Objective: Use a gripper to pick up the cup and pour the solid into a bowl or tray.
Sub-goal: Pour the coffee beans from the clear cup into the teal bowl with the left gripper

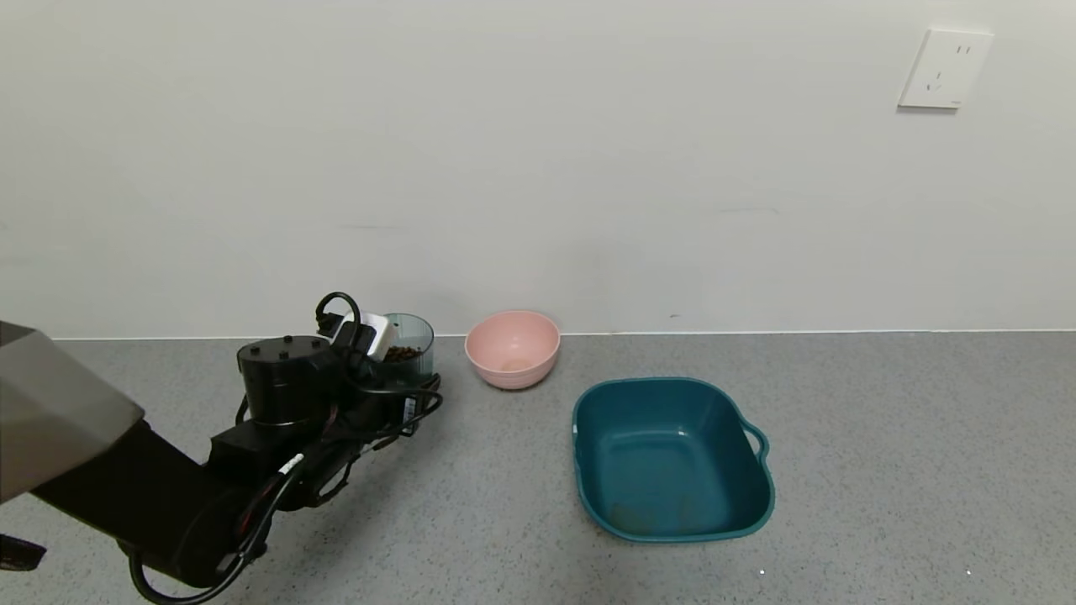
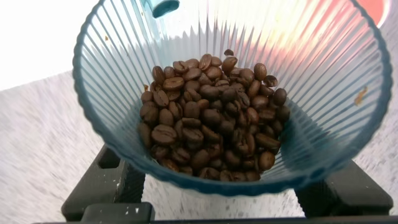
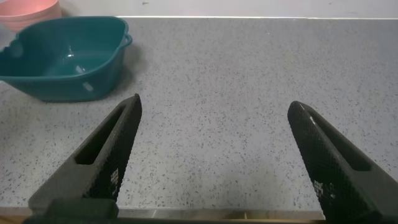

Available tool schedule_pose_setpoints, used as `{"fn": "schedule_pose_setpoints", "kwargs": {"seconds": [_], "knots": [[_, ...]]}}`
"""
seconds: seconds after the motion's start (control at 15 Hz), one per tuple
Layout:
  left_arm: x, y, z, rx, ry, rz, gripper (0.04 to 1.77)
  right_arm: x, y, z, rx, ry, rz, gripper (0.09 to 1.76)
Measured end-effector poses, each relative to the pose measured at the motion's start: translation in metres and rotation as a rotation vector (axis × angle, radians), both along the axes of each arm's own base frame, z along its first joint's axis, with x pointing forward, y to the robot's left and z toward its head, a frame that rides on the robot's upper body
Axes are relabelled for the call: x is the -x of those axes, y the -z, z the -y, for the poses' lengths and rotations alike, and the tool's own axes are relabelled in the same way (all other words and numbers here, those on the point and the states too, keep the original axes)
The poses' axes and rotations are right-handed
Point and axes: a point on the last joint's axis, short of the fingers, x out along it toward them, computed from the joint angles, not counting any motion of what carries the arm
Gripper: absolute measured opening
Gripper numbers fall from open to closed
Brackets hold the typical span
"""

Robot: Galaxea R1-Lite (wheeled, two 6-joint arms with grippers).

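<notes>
Head view: the left gripper (image 1: 402, 382) is at the far left of the grey worktop (image 1: 883, 470), right at the cup (image 1: 411, 344), which stands upright near the wall with the solid (image 1: 403, 354) showing inside it. The teal basin (image 1: 672, 458) lies well to the cup's right and nearer the robot, with a pink bowl (image 1: 513, 348) between them by the wall. So the carry runs rightward and back toward the robot, and the left arm is clearly the nearer one. The wrist and cables hide the fingers and the cup's lower half here, and the right arm is out of sight.

Left wrist view: the cup (image 2: 233, 93) fills the frame, with black finger parts on either side beneath its rim. The gripper looks clamped on it, though actual contact is hidden behind the rim. The beans (image 2: 211, 118) form a shallow heap.

Right wrist view: the right gripper (image 3: 214, 165) is parked with its fingers wide apart over bare worktop, the basin (image 3: 62, 62) well off.
</notes>
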Motion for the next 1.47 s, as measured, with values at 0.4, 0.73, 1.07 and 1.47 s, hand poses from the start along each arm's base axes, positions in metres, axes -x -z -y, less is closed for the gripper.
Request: {"fn": "schedule_pose_setpoints", "kwargs": {"seconds": [0.4,0.73,1.07,1.47], "knots": [[0.001,-0.034,0.038,-0.128,0.064,0.020,1.30,0.000,0.000,0.000,0.000,0.000,0.000,1.71],[0.009,-0.043,0.070,-0.266,0.135,0.018,1.30,0.000,0.000,0.000,0.000,0.000,0.000,1.71],[0.017,-0.054,0.098,-0.412,0.180,0.030,1.30,0.000,0.000,0.000,0.000,0.001,0.000,1.71],[0.024,-0.056,0.127,-0.578,0.189,0.025,1.30,0.000,0.000,0.000,0.000,0.000,0.000,1.71]]}}
